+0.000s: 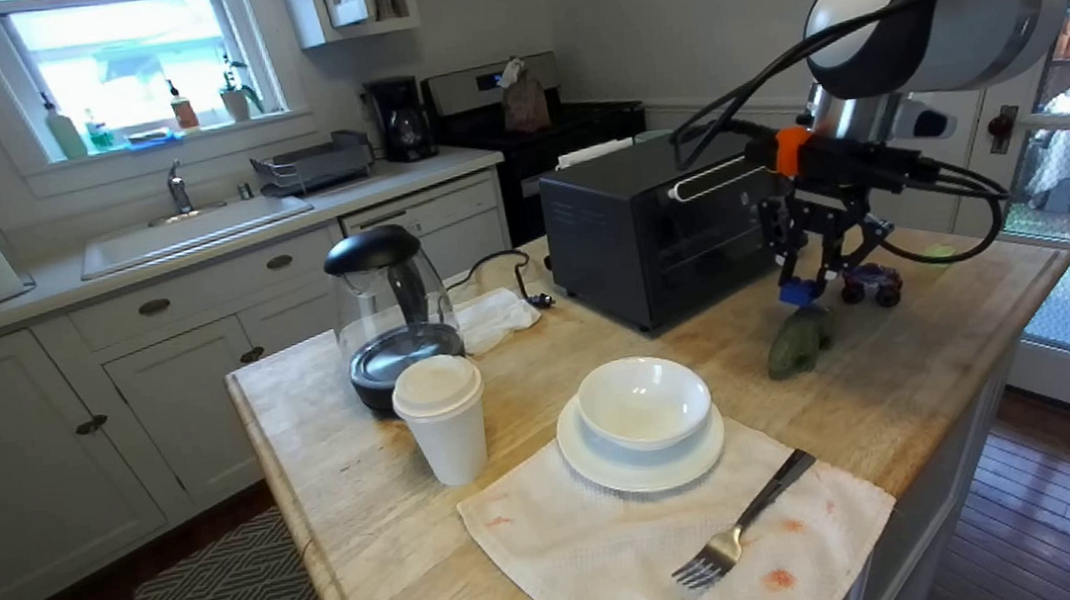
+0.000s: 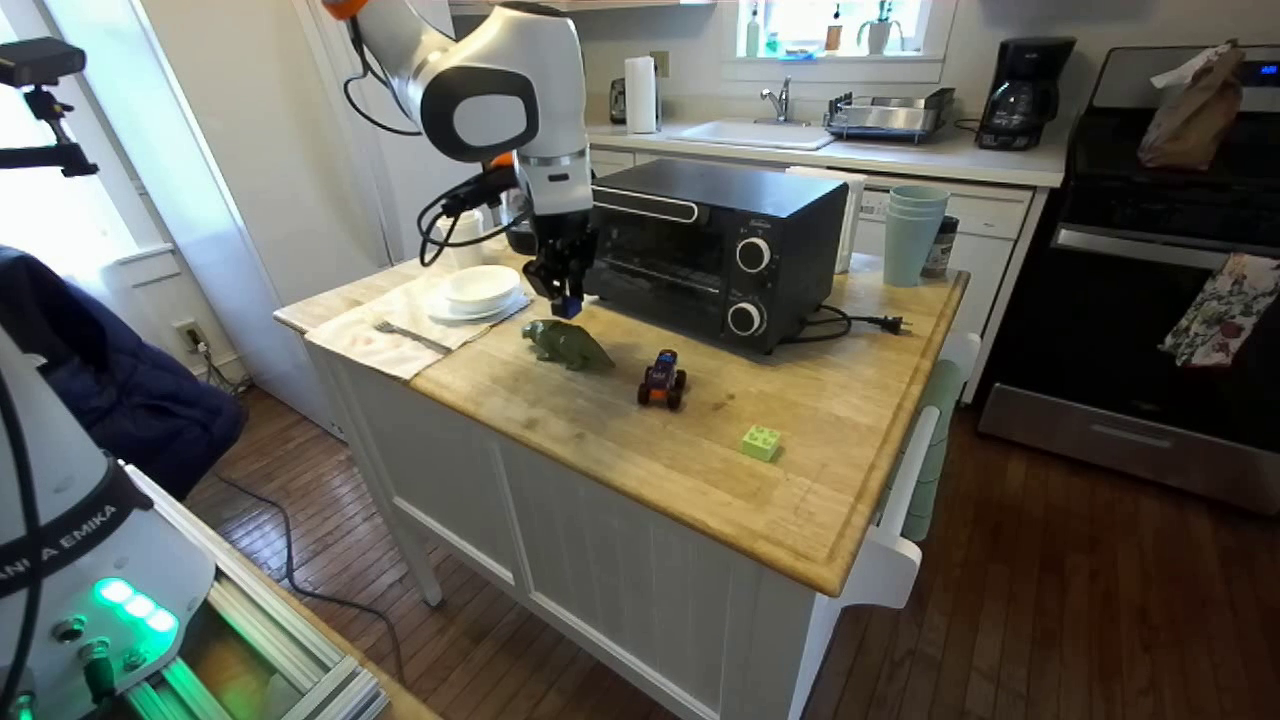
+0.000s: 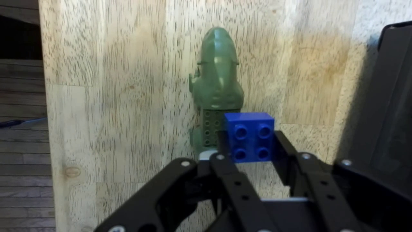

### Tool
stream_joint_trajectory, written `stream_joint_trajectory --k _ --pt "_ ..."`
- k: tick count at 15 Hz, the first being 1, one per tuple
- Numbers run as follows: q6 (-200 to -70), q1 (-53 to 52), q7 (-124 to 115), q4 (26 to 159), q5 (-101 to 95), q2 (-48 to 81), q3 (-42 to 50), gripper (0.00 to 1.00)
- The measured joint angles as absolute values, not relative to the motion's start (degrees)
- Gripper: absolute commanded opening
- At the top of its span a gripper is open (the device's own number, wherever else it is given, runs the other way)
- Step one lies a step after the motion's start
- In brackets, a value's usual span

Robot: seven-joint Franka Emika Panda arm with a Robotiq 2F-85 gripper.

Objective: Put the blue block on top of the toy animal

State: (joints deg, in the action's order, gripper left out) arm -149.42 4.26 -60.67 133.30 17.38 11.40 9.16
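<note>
The blue block (image 1: 799, 292) is between the fingers of my gripper (image 1: 809, 279), which is shut on it in the air. It also shows in another exterior view (image 2: 567, 307) and in the wrist view (image 3: 249, 137), studs facing the camera. The green toy animal (image 1: 800, 342) stands on the table, also seen in an exterior view (image 2: 567, 345). In the wrist view the toy animal (image 3: 219, 80) has a studded flat section on its back. The block and a finger hide part of that section; the block sits right of the toy's midline there and above it.
A black toaster oven (image 2: 720, 250) stands close beside the gripper. A toy truck (image 2: 662, 380) and a light green brick (image 2: 761, 443) are on the wooden table (image 2: 600, 440). A white bowl (image 1: 645, 403) on a plate, a fork (image 1: 742, 522) and a cup (image 1: 443, 419) stand nearby.
</note>
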Motion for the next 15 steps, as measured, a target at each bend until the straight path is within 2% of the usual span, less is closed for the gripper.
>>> stream_joint_trajectory --k 15 --pt "-148.21 4.29 -60.96 133.87 14.28 11.61 9.77 0.11"
